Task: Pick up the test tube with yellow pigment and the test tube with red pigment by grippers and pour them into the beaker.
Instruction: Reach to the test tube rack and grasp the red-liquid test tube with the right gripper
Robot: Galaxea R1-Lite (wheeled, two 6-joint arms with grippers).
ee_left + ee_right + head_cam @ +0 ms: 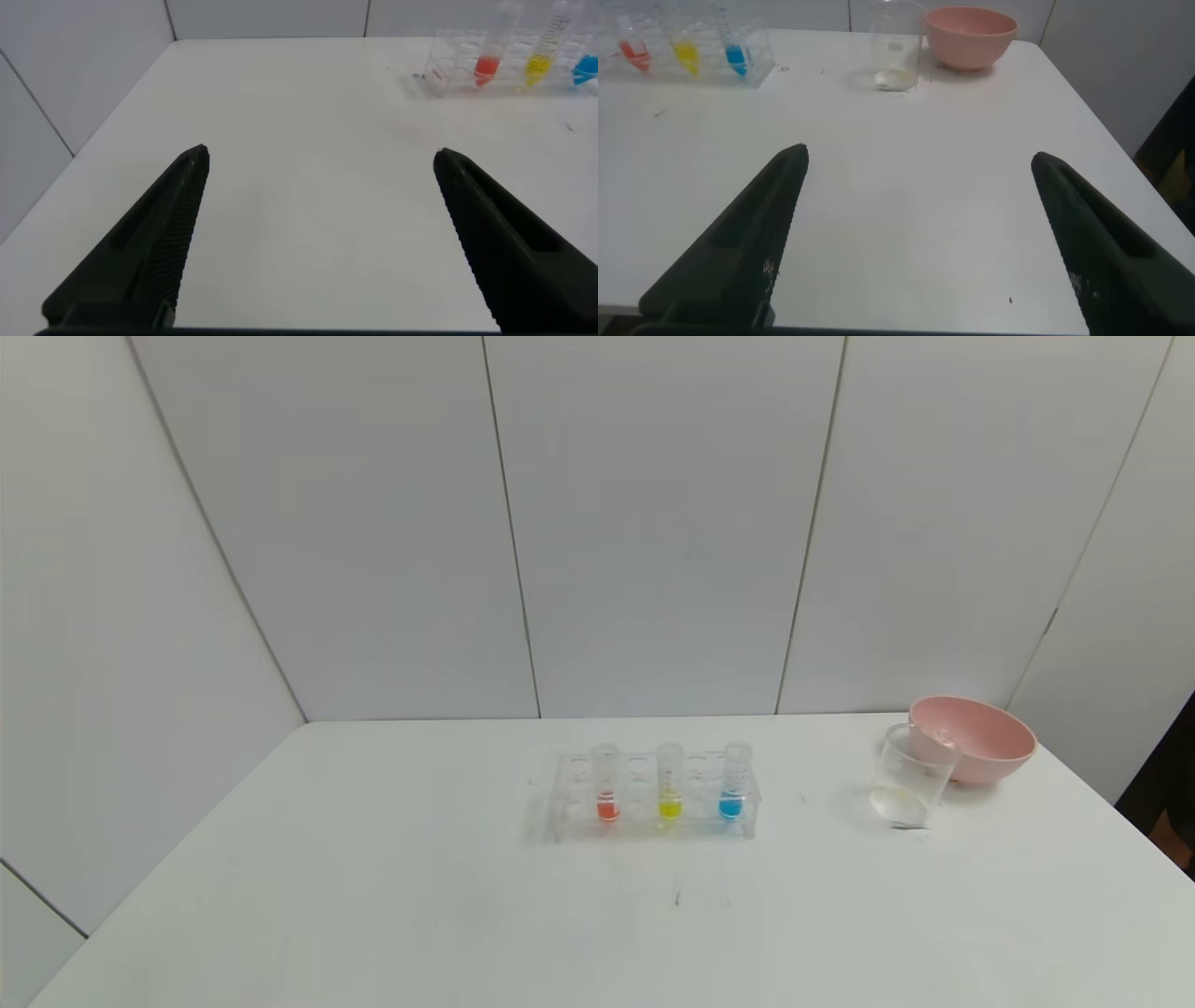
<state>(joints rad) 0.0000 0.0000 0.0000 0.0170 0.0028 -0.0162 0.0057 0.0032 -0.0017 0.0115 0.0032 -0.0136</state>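
Observation:
A clear rack (653, 831) at the table's middle holds three upright tubes. The test tube with red pigment (607, 784) stands at its left, and the test tube with yellow pigment (668, 782) in the middle. The clear beaker (910, 777) stands to the right, beside the pink bowl. Neither arm shows in the head view. My left gripper (320, 154) is open and empty over bare table, with the red tube (487, 65) and the yellow tube (538, 63) far ahead. My right gripper (918, 154) is open and empty, with the beaker (896, 51) far ahead.
A tube with blue liquid (733, 782) stands at the rack's right end. A pink bowl (976, 737) sits behind the beaker near the table's back right corner. White wall panels close the back and left. The table's right edge drops off beside the bowl.

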